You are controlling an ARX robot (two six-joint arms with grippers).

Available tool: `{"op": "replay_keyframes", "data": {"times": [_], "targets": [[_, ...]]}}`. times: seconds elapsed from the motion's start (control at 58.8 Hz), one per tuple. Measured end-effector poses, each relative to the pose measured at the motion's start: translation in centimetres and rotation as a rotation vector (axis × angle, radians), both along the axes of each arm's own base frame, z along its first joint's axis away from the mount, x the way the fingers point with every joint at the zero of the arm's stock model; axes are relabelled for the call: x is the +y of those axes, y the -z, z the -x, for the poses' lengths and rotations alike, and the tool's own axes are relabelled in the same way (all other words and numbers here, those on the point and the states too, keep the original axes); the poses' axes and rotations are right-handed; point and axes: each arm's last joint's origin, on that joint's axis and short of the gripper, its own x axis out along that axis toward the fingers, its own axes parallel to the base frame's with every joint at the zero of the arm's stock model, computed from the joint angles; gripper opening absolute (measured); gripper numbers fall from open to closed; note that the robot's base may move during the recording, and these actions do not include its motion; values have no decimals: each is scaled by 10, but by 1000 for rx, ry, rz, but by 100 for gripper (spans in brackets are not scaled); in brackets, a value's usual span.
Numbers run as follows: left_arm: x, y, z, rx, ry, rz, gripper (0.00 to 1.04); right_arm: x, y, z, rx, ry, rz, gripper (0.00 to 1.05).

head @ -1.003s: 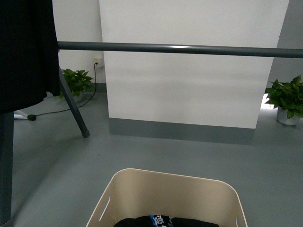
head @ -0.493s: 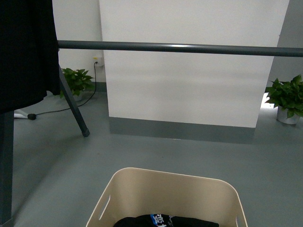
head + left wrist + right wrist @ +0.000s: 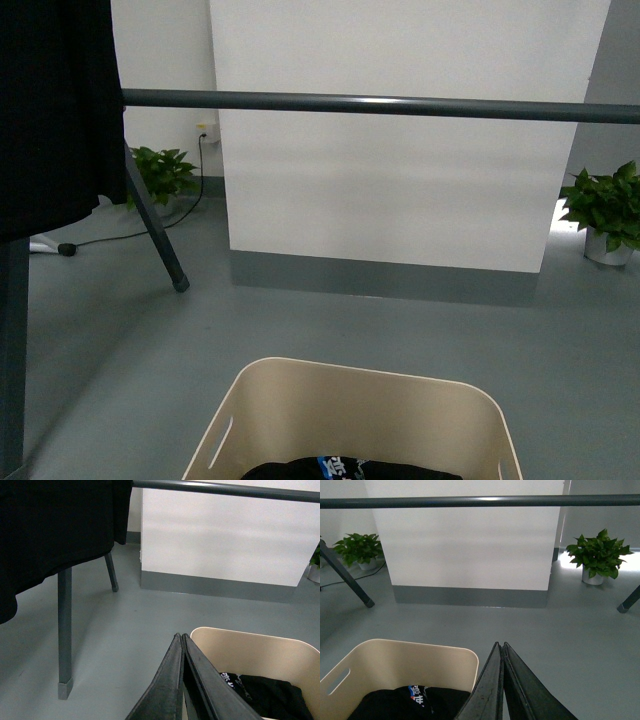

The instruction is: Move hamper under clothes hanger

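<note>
The beige hamper (image 3: 350,415) stands on the grey floor at the bottom middle of the front view, with dark clothes (image 3: 345,468) inside. The clothes hanger's dark grey horizontal bar (image 3: 380,103) crosses above and beyond it, with one angled leg (image 3: 155,225) at the left. The hamper also shows in the left wrist view (image 3: 260,655) and in the right wrist view (image 3: 400,667). My left gripper (image 3: 180,636) is shut and empty at the hamper's left rim. My right gripper (image 3: 500,644) is shut and empty at its right rim. Neither gripper shows in the front view.
A black garment (image 3: 50,110) hangs at the bar's left end beside a vertical post (image 3: 12,350). A white wall block (image 3: 400,180) stands behind the bar. Potted plants sit at left (image 3: 160,175) and right (image 3: 605,210). A cable (image 3: 110,238) lies on the floor.
The view shifts very slightly; the hamper and the bar stay almost in the same place.
</note>
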Motion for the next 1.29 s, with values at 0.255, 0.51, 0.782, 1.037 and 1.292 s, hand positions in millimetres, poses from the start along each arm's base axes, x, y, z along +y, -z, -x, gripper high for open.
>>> {"op": "replay_keyframes", "data": {"times": [0.255, 0.51, 0.782, 1.037, 1.292], "targets": [[0, 0, 5, 0, 0, 0, 3, 0, 0, 4, 0, 0, 0, 2], [0, 5, 15, 32, 1, 0, 3, 0, 3, 15, 4, -1, 0, 2], [0, 4, 19, 6, 0, -1, 3, 0, 3, 16, 6, -3, 0, 2], [0, 4, 19, 6, 0, -1, 3, 0, 3, 16, 6, -3, 0, 2], [0, 4, 19, 6, 0, -1, 3, 0, 3, 16, 6, -3, 0, 2]]}}
